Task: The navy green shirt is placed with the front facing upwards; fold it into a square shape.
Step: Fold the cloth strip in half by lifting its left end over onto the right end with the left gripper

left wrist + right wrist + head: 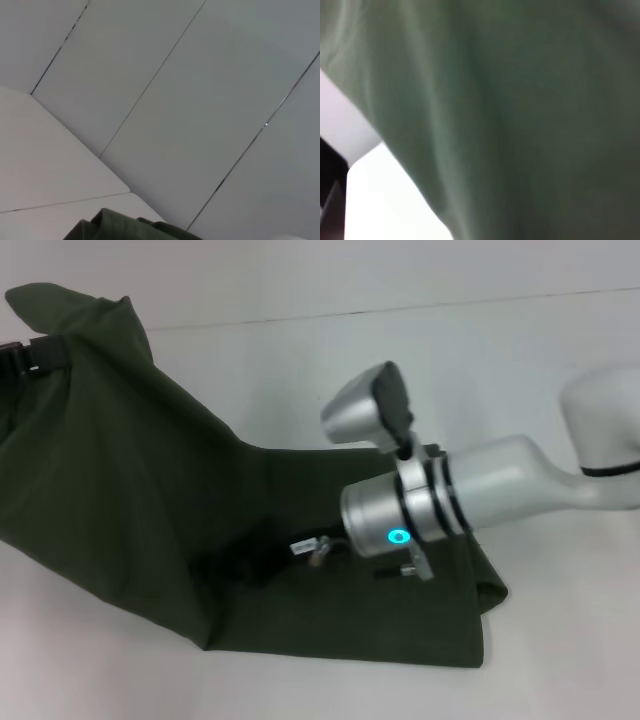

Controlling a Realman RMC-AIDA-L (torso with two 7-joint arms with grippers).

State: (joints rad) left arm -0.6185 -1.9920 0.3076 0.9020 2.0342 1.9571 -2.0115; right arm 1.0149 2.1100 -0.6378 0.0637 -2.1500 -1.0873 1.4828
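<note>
My right gripper (265, 565) is low over the navy green shirt (120, 490), its tip buried in a dark pucker of cloth near the middle of the garment. The fingers are lost in that shadow; I cannot tell whether they are parted or clamped on fabric. The right arm (470, 495) comes in from my right side and lies across the shirt's near right part. In the right wrist view the shirt (520, 110) fills almost everything, very close to the lens, with a strip of pale table (385, 200) at one edge.

The shirt lies on the white table (520, 370), its near edge running along the front. It is not flat. Its long axis runs diagonally, from the near right corner up to the far left, where the cloth is pulled up into a raised peak.

My left gripper (35, 355) is at that far left peak, touching the lifted cloth; only a dark part of it shows at the edge of view, so its grip cannot be read. The left wrist view shows a fold of shirt (125, 227) below grey wall panels (200, 100).
</note>
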